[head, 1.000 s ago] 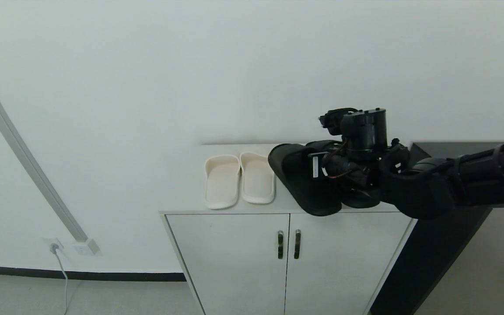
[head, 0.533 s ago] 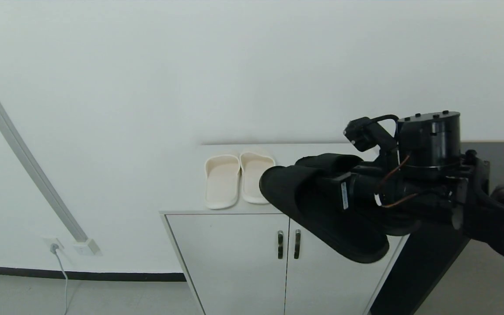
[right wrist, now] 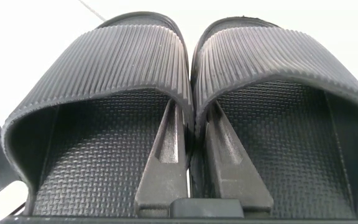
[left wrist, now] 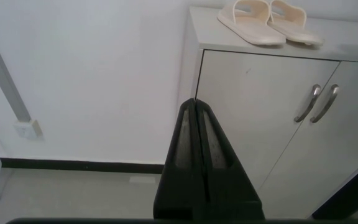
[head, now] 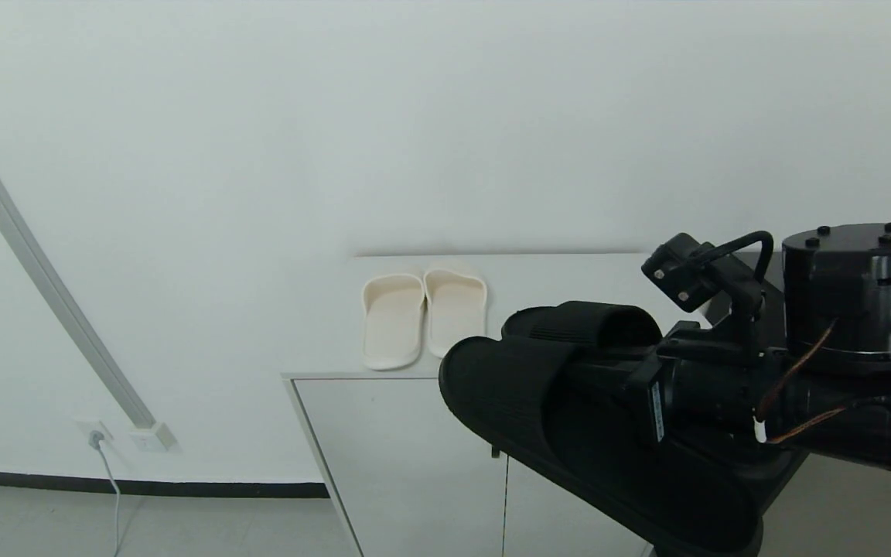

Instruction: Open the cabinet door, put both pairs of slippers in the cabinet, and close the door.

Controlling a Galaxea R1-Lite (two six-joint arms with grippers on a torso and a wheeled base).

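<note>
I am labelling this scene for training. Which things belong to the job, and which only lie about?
Job: black slippers in the right gripper; cream slippers on the cabinet top; cabinet doors, shut.
Lying about: wall socket, plugged-in cable, slanted wall conduit.

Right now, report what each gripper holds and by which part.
Right gripper pinches both black slippers by their touching inner strap edges; left gripper holds nothing.

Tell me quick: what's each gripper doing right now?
Left gripper: shut, empty.
Right gripper: shut on the black slippers, one finger inside each.
</note>
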